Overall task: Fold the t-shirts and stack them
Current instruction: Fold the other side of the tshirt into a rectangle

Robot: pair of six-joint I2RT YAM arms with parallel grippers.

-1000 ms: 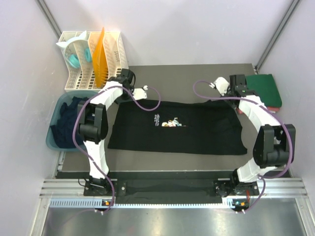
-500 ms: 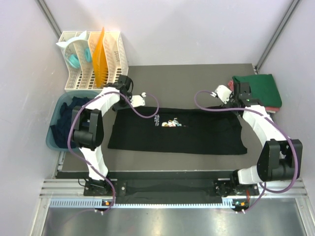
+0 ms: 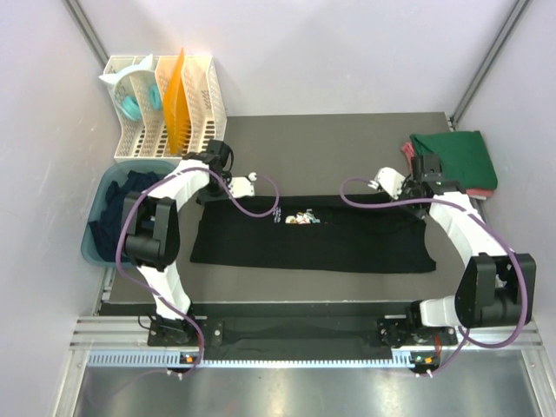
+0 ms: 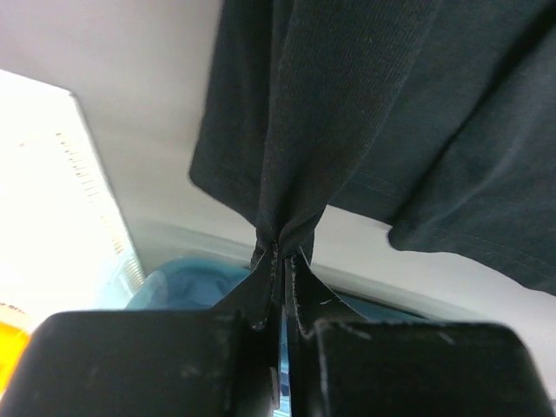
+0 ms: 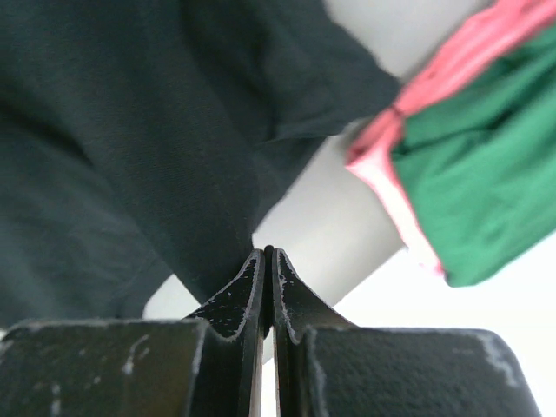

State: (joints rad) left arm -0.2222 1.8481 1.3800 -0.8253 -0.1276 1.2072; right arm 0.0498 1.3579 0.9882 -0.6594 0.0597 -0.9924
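Observation:
A black t-shirt (image 3: 330, 243) with a small print (image 3: 301, 218) lies spread across the grey mat. Its far edge is lifted and carried toward the near side. My left gripper (image 3: 208, 193) is shut on the far left corner; in the left wrist view the fingertips (image 4: 280, 252) pinch a bunch of black cloth (image 4: 347, 113) that hangs from them. My right gripper (image 3: 419, 201) is shut on the far right corner, and black cloth (image 5: 130, 148) is nipped at its tips (image 5: 268, 254). A folded green t-shirt (image 3: 456, 158) lies on a pinkish-red one (image 3: 407, 151) at the back right.
A teal tub (image 3: 94, 248) holding dark shirts (image 3: 122, 208) stands at the left edge of the mat. Behind it is a white slotted rack (image 3: 204, 95) with an orange piece (image 3: 176, 109) and a white-and-teal item (image 3: 132, 91). Grey mat (image 3: 330, 143) lies bare behind the shirt.
Both grippers have moved toward the near side, drawing the black shirt's far edge with them. The spread shirt is now shorter front to back, and the print sits at its far edge.

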